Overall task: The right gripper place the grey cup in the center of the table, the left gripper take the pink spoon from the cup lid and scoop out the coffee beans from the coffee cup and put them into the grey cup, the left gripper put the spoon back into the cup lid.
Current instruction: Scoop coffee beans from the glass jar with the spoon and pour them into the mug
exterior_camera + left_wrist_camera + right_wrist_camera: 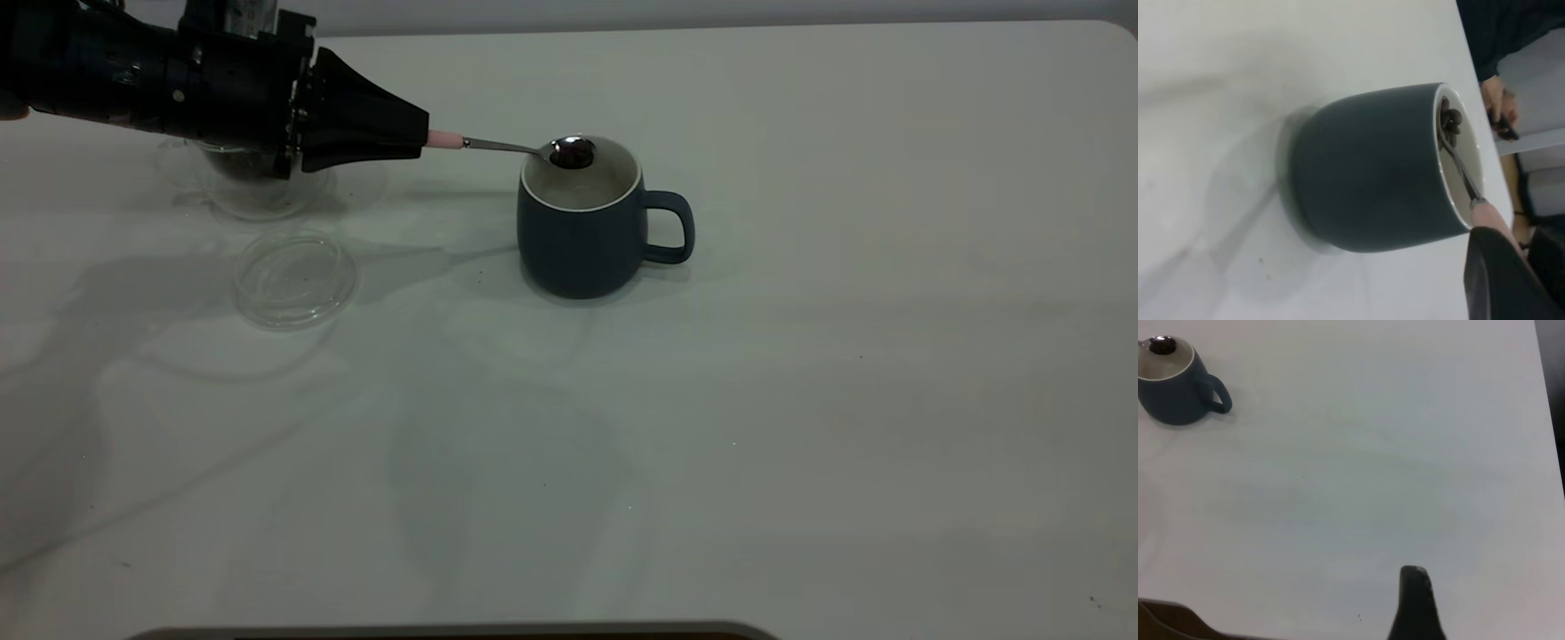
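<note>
Holding coffee beans (572, 156) — pink spoon (524, 148) over grey cup (578, 236).

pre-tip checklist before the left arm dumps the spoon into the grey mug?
1. Left end effector shut on pink spoon: ok.
2. Coffee beans in the spoon bowl: ok.
3. Bowl over grey cup opening: ok.
4. Cup upright on table: ok.
5. Cup lid free for the spoon's return: ok.
6. Right end effector away from cup: ok; open or shut: cannot tell.
</note>
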Robot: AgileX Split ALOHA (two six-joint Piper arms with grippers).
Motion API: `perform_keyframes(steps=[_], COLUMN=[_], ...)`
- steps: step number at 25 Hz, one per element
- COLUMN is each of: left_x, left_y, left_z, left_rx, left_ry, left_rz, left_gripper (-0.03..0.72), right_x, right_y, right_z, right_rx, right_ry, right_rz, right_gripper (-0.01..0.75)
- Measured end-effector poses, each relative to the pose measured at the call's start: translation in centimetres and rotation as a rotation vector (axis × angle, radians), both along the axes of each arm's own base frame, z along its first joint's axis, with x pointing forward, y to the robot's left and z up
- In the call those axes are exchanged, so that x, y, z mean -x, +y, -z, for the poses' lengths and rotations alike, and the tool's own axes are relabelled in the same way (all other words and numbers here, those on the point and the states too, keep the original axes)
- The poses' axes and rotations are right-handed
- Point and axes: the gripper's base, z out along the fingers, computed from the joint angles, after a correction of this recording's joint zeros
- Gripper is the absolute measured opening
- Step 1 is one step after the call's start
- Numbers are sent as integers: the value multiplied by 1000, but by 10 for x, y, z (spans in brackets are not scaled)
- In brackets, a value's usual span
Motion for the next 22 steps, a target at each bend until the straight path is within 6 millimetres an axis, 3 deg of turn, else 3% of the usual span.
perform_keyframes(steps=[12,19,22], left_x=[-2,-2,-2], left_y=[-6,-7,1], left_z=[-2,-8,-13], left_rx=[-55,26,100], left_ry=[-368,-324,-258], left_rz=[129,99,68], left_gripper=[121,121,121], right_x=[0,0,0], right_y=[0,0,0], right_z=[0,0,0], right_rx=[0,0,0], right_ry=[0,0,0], right_rz=[0,0,0], right_gripper=[588,588,588])
